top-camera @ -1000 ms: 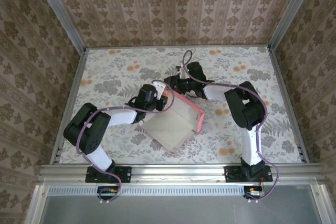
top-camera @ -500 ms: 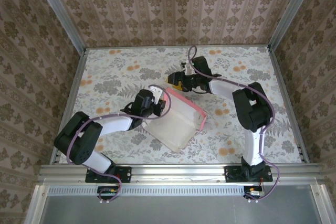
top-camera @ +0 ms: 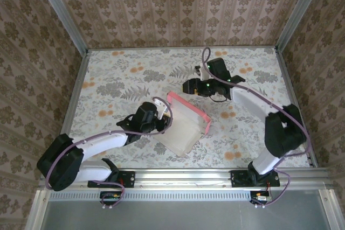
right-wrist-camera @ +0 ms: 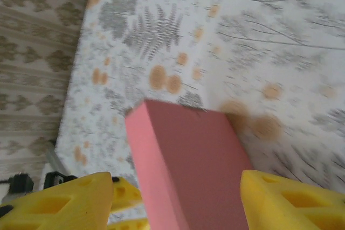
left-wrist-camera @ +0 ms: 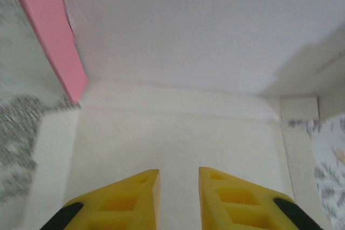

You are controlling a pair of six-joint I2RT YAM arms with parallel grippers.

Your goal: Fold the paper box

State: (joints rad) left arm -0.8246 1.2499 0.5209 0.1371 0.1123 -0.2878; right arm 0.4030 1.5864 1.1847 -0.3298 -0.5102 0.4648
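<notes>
The paper box (top-camera: 183, 127) lies partly folded in the middle of the table, pale inner side up, with a raised pink wall (top-camera: 187, 106) along its far edge. My left gripper (top-camera: 164, 123) is at the box's left side. In the left wrist view its fingers (left-wrist-camera: 137, 189) hang narrowly apart over the pale inner panel (left-wrist-camera: 188, 52), holding nothing, and the pink wall (left-wrist-camera: 51, 30) rises at upper left. My right gripper (top-camera: 187, 86) hovers just beyond the box, wide open. From the right wrist the pink outer face (right-wrist-camera: 188, 171) lies ahead between its fingers (right-wrist-camera: 81, 197), untouched.
The floral tablecloth (top-camera: 118, 79) covers the table, with patterned walls close on three sides. A metal rail (top-camera: 183, 175) runs along the near edge by the arm bases. Open cloth lies to the left, right and behind the box.
My right gripper has let go of the pink far edge and pulled back to the right. The left arm has drawn toward the near edge, and the raised pale panel stands about as before.
</notes>
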